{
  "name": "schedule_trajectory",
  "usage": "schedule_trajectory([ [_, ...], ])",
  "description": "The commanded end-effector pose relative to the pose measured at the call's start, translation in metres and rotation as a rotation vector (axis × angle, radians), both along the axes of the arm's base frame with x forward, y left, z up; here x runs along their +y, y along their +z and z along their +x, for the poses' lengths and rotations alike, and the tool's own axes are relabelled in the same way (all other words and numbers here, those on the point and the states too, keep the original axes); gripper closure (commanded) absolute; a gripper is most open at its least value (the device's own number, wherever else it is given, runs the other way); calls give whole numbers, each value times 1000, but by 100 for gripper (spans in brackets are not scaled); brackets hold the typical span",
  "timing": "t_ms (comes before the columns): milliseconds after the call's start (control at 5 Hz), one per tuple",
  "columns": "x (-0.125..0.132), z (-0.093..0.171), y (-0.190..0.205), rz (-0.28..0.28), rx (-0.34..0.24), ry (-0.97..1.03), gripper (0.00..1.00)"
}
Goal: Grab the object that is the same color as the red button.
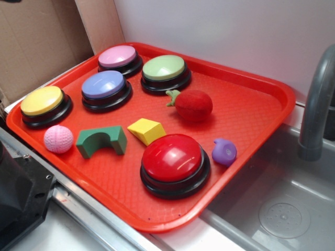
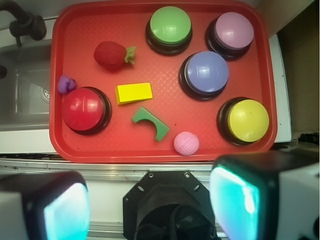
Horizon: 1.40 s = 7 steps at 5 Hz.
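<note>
Here we are, high above the scene: in the wrist view the end effector [image 2: 150, 200] hangs wide apart, its two glowing teal pads framing the bottom of the frame with nothing between them. My guess is it sits up here to take in everything before committing.

And everything sits in one container, the flat red plastic tray [image 2: 160, 150]. The target, the small fuzzy dark-red toy fruit with a green stem [image 2: 111, 55], lies in the upper left of the wrist frame, stem pointing right, clear of its neighbours. Its colour match, the large glossy red dome button on a black base [image 2: 83, 109], sits below it at centre left, a purple toy [image 2: 65, 84] just beside it.

Also aboard: a yellow block [image 2: 134, 93], a green arch block [image 2: 151, 122], a pink dimpled ball [image 2: 186, 143], and green [image 2: 170, 26], pink [image 2: 233, 31], blue [image 2: 206, 72] and yellow [image 2: 247, 120] buttons.
</note>
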<state>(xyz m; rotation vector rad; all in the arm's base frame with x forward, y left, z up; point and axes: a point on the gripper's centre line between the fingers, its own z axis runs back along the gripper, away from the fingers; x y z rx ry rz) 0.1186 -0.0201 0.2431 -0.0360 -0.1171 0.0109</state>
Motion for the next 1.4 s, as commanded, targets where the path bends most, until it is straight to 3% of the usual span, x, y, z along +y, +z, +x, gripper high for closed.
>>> schedule_trajectory([
  [0,0,0,0,0,0,0,0],
  [400,-17,29,-21,38,-53,219,0],
  [600,-23,68,-49,7,-101,469,0],
  [1000,-45,130,-112,16,-168,669,0],
  [1200,-49,158,-146,11,-120,753,0],
])
